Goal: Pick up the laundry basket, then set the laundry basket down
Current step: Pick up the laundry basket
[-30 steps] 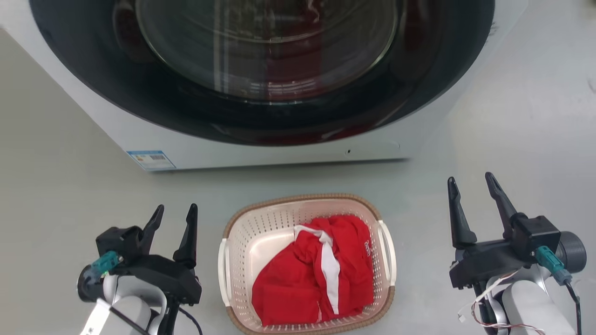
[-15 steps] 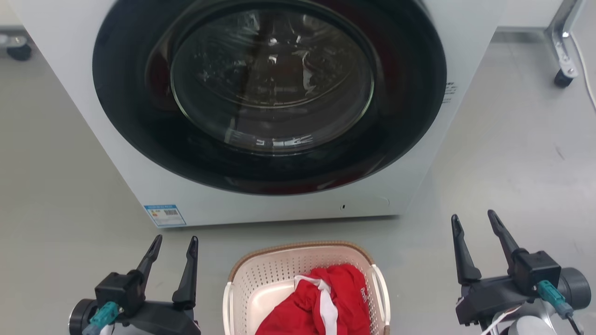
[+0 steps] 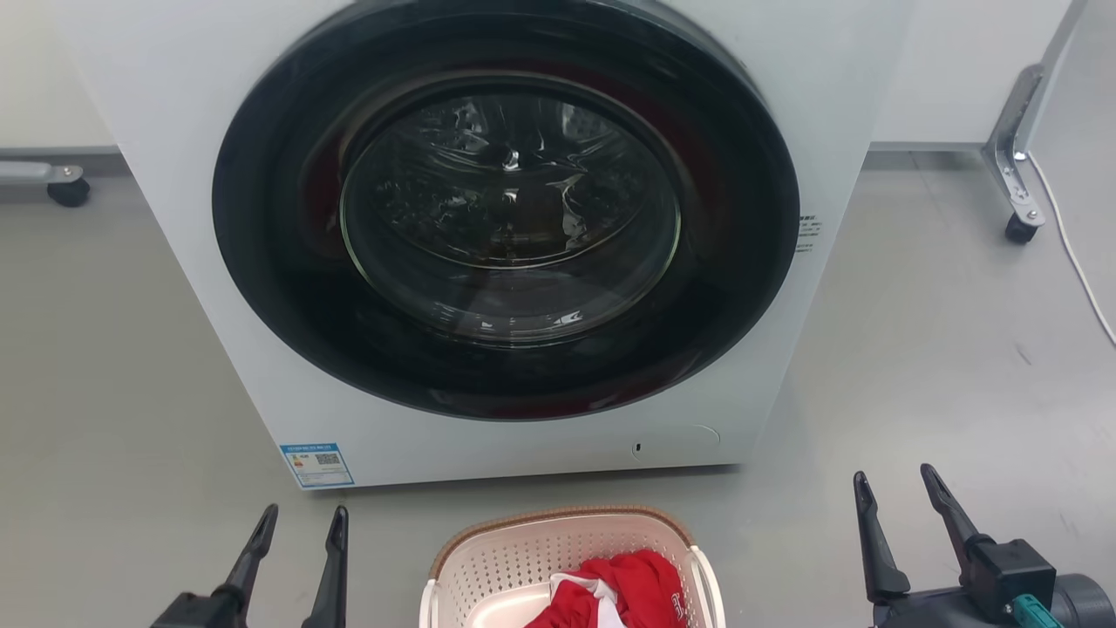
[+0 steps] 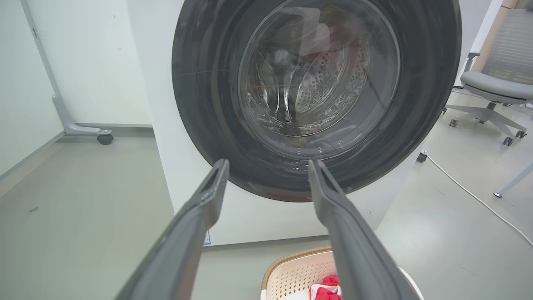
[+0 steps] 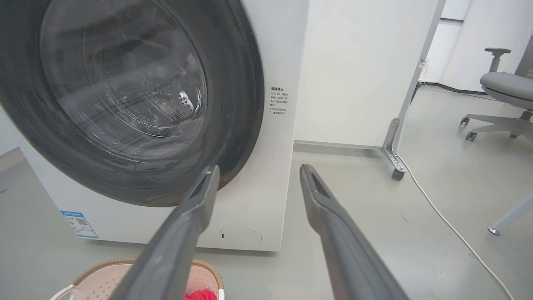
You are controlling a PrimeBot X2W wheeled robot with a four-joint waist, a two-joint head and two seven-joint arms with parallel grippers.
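Note:
The laundry basket (image 3: 523,554) sits on the floor at the bottom centre of the head view, cream with perforated walls and a brown rim, just in front of the washer. A red garment (image 3: 641,580) with white trim lies inside it. My left gripper (image 3: 305,513) is open to the basket's left and clear of it. Off to the basket's right, my right gripper (image 3: 895,475) is open and holds nothing. The left wrist view shows the open left gripper (image 4: 268,163) above the basket (image 4: 291,271). In the right wrist view the open right gripper (image 5: 259,168) points past the basket (image 5: 100,277).
A white front-loading washer (image 3: 510,218) with its round dark door shut stands right behind the basket. A partition leg on a caster (image 3: 1016,222) and a white cable (image 3: 1077,266) lie at the right. An office chair (image 4: 495,85) stands farther right. Grey floor lies on both sides.
The head view has lifted, so the washer door, basket and both grippers sit lower in the picture. Both grippers stay open beside the basket, which remains on the floor.

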